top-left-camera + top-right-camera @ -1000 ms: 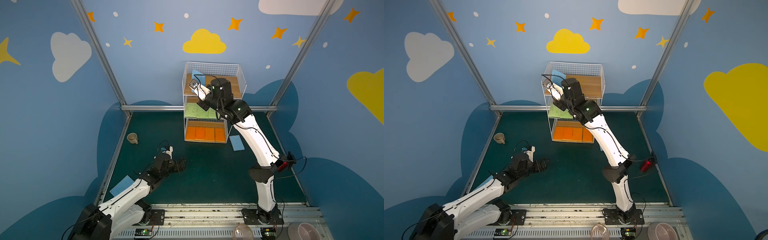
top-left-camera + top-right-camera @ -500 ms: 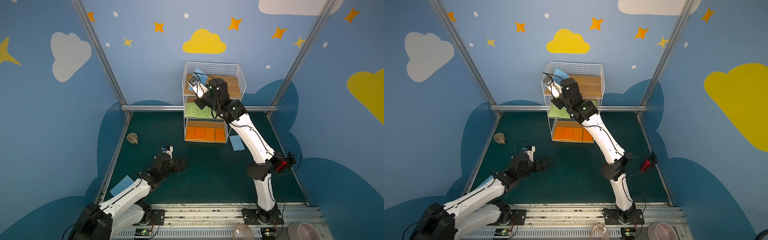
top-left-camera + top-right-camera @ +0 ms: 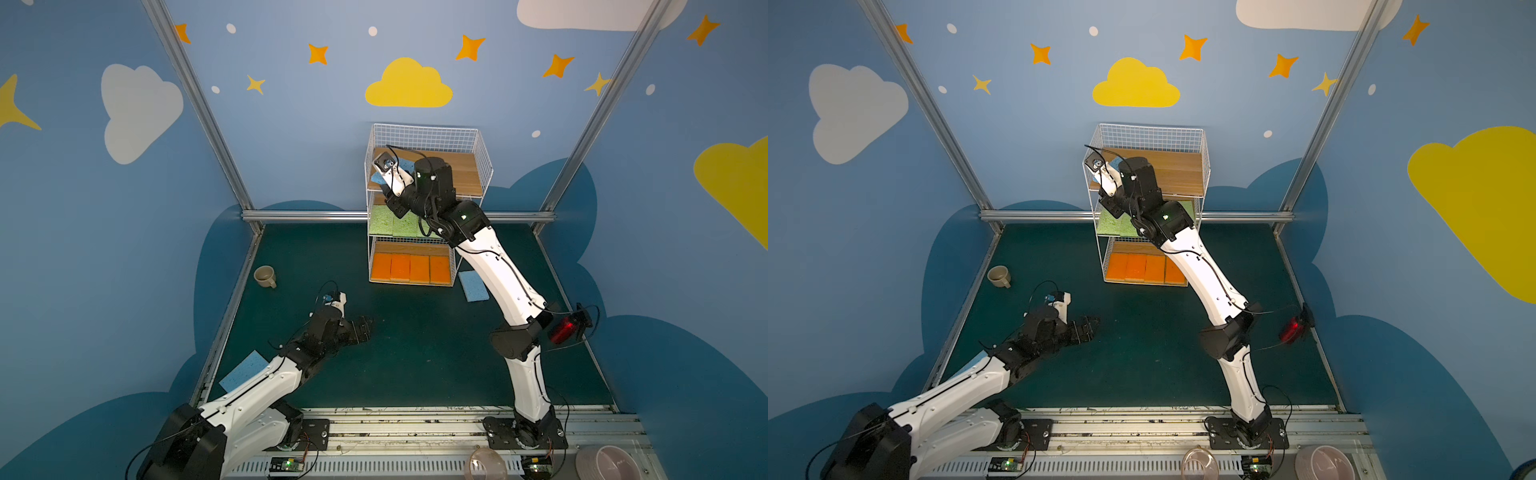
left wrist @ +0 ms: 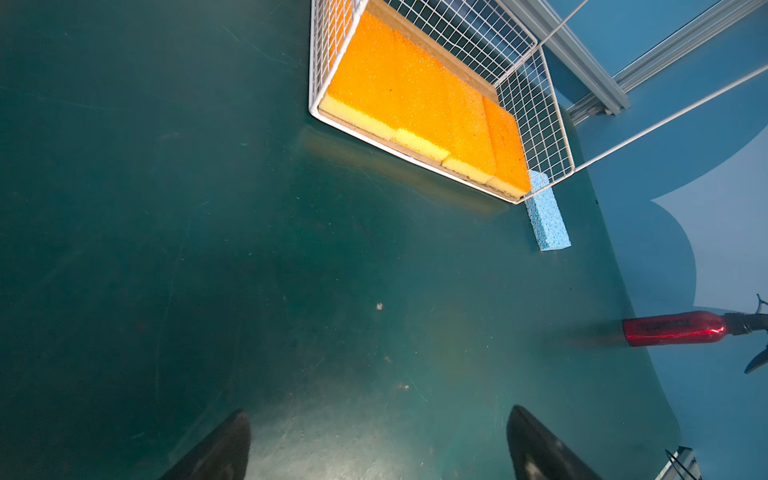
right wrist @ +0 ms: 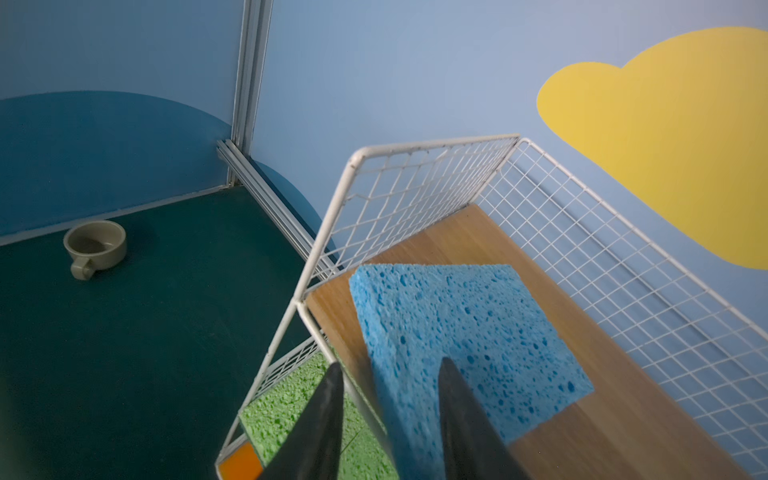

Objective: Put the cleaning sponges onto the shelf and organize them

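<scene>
Light blue porous rectangular sponge: askew on top wooden board of white wire shelf, at a corner.
Right tool: jaws apart, astride its edge.
Left tool: apart, empty.
Hazard: a withdrawing finger could snag the sponge and drag it off.

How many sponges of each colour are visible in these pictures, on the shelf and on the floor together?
Orange sponges: 4
Blue sponges: 3
Green sponges: 2 clearly visible; the right arm hides the rest of that level
Total: 9 visible, at least
</scene>
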Robot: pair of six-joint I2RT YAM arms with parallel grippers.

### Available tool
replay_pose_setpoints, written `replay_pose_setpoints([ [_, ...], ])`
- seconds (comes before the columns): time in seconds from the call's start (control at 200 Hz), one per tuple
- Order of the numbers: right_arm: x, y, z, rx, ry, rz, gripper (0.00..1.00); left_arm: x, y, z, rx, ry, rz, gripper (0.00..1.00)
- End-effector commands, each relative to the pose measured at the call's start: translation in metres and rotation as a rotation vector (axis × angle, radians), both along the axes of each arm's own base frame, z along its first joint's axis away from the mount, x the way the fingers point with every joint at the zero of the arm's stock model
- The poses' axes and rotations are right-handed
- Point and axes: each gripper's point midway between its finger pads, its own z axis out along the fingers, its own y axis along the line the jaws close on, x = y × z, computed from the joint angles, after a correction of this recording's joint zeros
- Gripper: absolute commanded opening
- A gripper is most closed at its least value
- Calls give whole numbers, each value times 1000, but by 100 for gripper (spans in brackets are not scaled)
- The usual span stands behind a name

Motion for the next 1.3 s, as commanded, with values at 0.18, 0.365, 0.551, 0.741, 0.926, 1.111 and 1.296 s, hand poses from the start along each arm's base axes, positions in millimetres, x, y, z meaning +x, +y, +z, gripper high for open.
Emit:
replay_pose_setpoints([
  [0.18,3,-3,-2,7,7,-18,36,2,0,-4,5,1,0,95],
  [0.365,4,-4,-3,4,6,-21,40,3,-1,-6,7,7,-1,95],
  [0.551,-9,-7,13,33,-14,16,61,4,-1,-1,5,-1,-2,96],
  [0.741,-32,-17,38,75,-28,61,68,0,-4,13,14,2,-35,97],
  [0.926,-68,-42,61,142,-49,87,68,-7,4,23,18,-17,-19,100],
  [1.111,-101,-82,61,202,1,55,68,-9,36,16,114,66,126,100],
  [1.296,-135,-117,21,303,157,14,68,-14,100,10,269,204,424,100],
])
